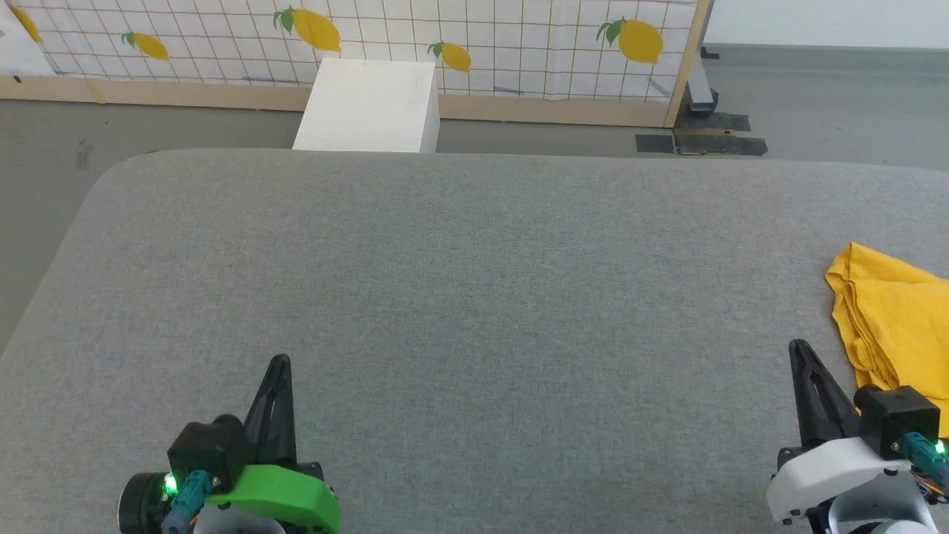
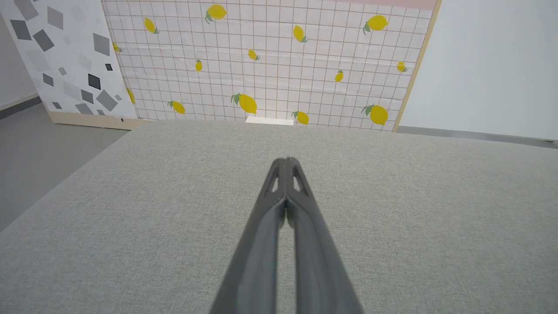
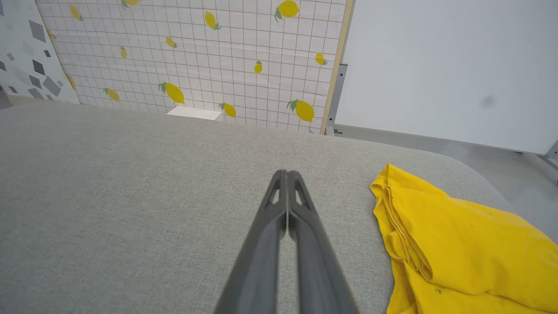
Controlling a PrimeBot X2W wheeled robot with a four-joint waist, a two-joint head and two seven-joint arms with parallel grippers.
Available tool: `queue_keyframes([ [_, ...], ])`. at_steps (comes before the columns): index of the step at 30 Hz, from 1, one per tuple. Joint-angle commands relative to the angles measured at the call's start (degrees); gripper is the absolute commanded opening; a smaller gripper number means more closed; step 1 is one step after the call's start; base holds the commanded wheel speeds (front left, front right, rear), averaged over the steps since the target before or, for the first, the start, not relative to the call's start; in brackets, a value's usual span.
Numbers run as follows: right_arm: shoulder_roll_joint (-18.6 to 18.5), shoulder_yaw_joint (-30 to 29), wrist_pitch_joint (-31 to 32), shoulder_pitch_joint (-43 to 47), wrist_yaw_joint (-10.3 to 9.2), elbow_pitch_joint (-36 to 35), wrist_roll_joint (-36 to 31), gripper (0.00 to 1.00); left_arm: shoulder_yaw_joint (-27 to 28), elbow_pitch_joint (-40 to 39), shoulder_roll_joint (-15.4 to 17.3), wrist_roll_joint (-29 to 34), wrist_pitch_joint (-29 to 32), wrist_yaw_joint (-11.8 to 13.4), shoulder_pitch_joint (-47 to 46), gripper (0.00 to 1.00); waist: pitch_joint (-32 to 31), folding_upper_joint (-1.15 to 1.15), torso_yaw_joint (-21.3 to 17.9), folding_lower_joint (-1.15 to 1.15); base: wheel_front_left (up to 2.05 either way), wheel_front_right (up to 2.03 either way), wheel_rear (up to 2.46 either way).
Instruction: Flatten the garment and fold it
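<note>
Jaws together and empty; garment (image 3: 462,244) layers plainest in right wrist view.

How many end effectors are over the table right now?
2. The left end effector is at the near left of the table, shut. The right end effector is at the near right, shut, beside the shirt without touching it.

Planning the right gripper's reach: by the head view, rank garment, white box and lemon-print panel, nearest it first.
1. Garment, just right of the right gripper.
2. Lemon-print panel, past the far edge of the table.
3. White box, also past the far edge.
</note>
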Motion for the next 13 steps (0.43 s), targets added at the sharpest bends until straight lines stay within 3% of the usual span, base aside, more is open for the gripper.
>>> queue_keyframes([
  [1,0.05,0.42,0.12,-1.05,-0.04,0.16,0.41,0.0,0.68,0.22,-0.69,0.75,0.36,-0.46,-1.18,0.0,-0.04,0.0,-0.03,0.0,0.0,0.0,0.0],
  [13,0.07,1.47,0.41,-1.39,-0.05,0.21,0.58,0.0,2.32,0.56,-1.98,3.11,1.75,-1.72,-1.57,0.0,-0.35,0.0,-0.23,0.0,0.0,0.0,0.0],
])
